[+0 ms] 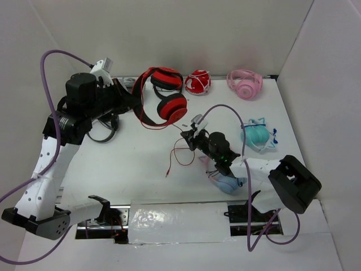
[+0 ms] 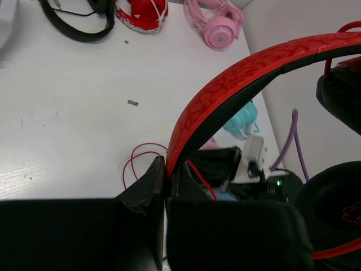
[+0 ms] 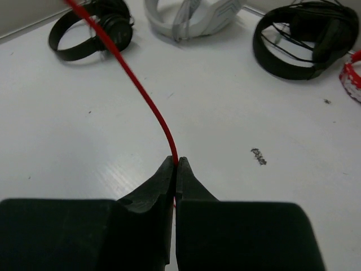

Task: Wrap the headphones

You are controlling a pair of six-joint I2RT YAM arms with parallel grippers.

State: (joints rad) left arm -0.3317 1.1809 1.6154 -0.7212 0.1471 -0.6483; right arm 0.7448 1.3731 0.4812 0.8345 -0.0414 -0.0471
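Note:
The red headphones point(image 1: 163, 96) hang lifted above the back of the table, earcups toward the right. My left gripper point(image 1: 135, 105) is shut on their patterned red headband point(image 2: 237, 84), which rises out of the jaws point(image 2: 166, 169) in the left wrist view. The thin red cable point(image 1: 179, 152) trails down from the headphones and loops on the table in the middle. My right gripper point(image 1: 189, 135) is shut on this cable point(image 3: 141, 84). The cable leaves the closed tips point(image 3: 176, 164) and arcs up to the far left.
A folded red pair wound with white cord point(image 1: 198, 82) and pink headphones point(image 1: 245, 83) lie at the back. Teal headphones point(image 1: 258, 135) sit at the right, a black pair point(image 1: 104, 127) under the left arm. A white pair point(image 3: 192, 17) and black pairs point(image 3: 307, 36) lie ahead of the right gripper.

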